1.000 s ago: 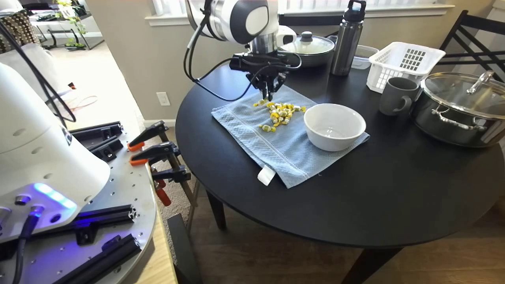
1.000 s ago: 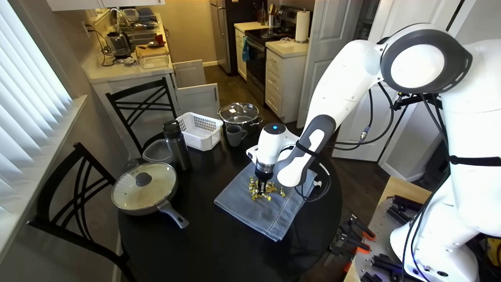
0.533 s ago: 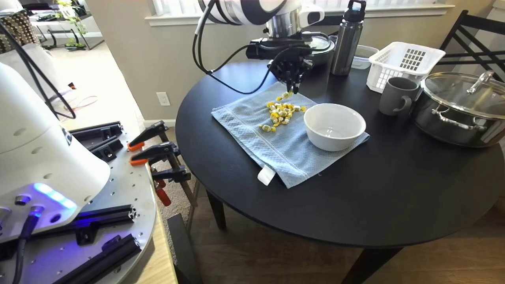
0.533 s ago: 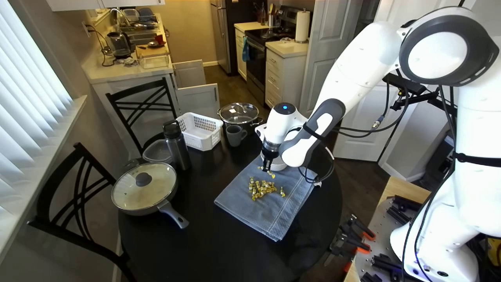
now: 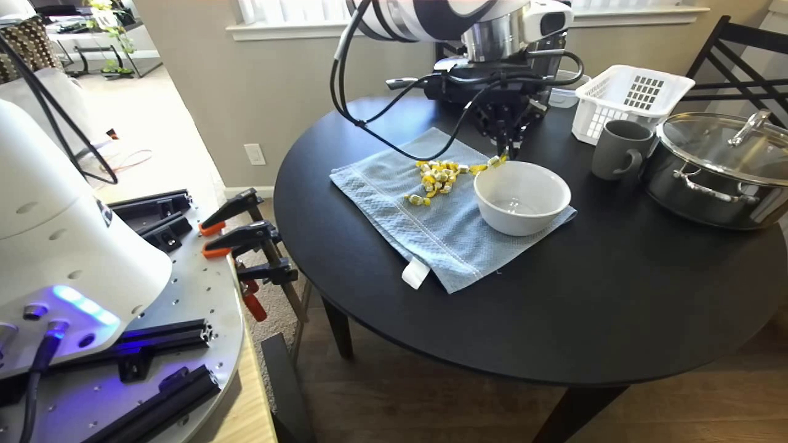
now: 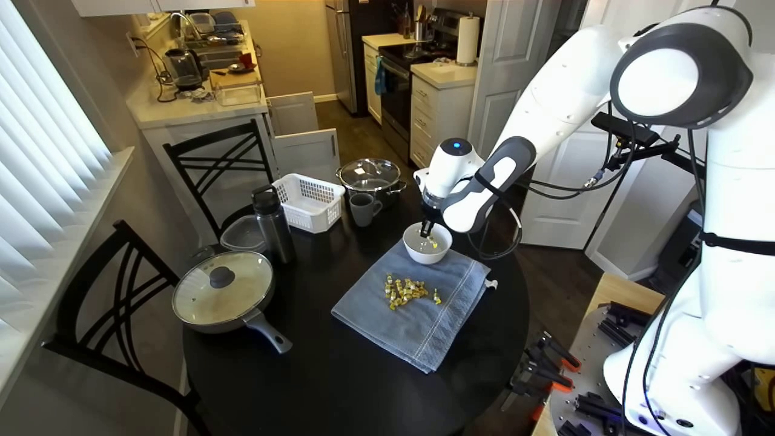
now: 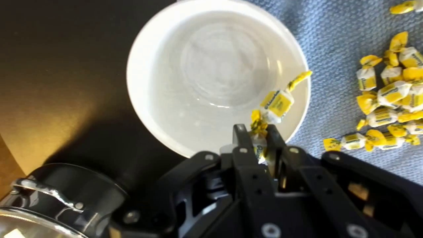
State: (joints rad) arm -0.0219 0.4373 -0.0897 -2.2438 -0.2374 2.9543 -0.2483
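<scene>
A: Gripper status?
B: Gripper point(image 7: 257, 129) narrow, pinched on a wrapped candy point(image 7: 259, 150), yellow and white. A second candy point(image 7: 277, 105) sticks out past the fingertips point(image 7: 240, 129); can't tell if it's clamped itself or hanging by its wrapper.
A: Where's the load?
B: Both candies over the white bowl point(image 7: 158, 89), toward its right side in the wrist view. In an exterior view, fingertips sit above the bowl's far rim. Rim contact unclear.
A: Other candies?
B: Candy pile point(image 5: 438, 177) on the blue towel point(image 5: 449, 240), left of the bowl in an exterior view. A stray candy point(image 5: 417, 200) lies nearer, just apart from the pile. Bowl upright at the towel's right corner.
A: Surroundings?
B: Right of the bowl in an exterior view: grey mug point(image 5: 615, 152), lidded pot point(image 5: 695, 178) just right of it, white basket point(image 5: 600, 114) on the far side. In an exterior view: lidded pan point(image 6: 242, 297) at left, handle pointing near-right, steel bottle point(image 6: 275, 233) beyond it. All on the dark round table point(image 5: 554, 320).
</scene>
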